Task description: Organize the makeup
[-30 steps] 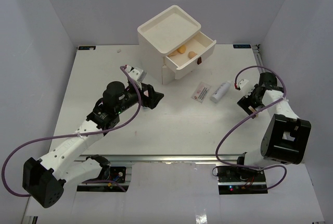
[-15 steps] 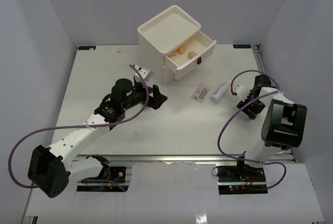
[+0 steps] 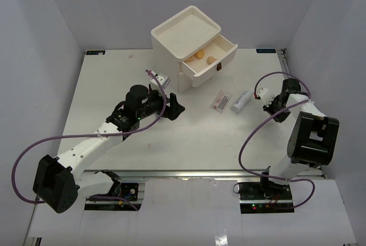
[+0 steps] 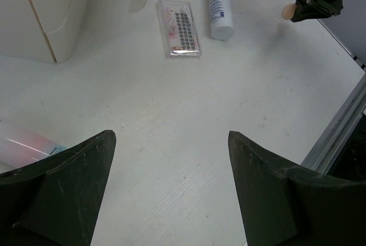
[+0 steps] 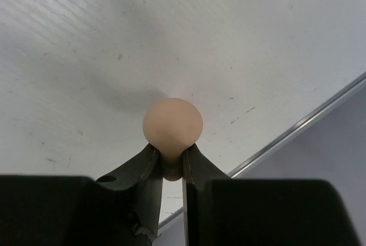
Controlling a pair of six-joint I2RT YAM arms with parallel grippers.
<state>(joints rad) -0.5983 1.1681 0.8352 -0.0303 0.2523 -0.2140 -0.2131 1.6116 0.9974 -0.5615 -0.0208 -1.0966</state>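
1. Top external view: a white desk [image 3: 114,86] carries everything. At its far edge stands a big white plastic drawer box [image 3: 186,31] with one drawer pulled open.
2. The left fingers [image 3: 174,108] are spread wide and hold nothing, hovering over mid-desk. The right fingers [image 3: 278,110] are clamped on the narrow end of a tan egg-shaped sponge [image 5: 172,123] near the desk's right edge.
3. One white cylindrical bottle [image 4: 220,6] lies on its side to the right of the box. It looks stiff and probably light, and it is likely to roll, so pinch it across the middle of the body.
4. One pale pink tube [image 4: 26,140] lies at the left margin of the left wrist view, mostly cut off.
5. One flat clear red-printed packet [image 4: 178,28] lies just beside the bottle. It looks thin and probably slippery, so it is best taken by an edge.
6. Four sponges can be counted: the gripped one and three tan to yellow-orange sponges [image 3: 199,55] inside the open drawer. They look soft, light and squashy, so a gentle squeeze should hold them.
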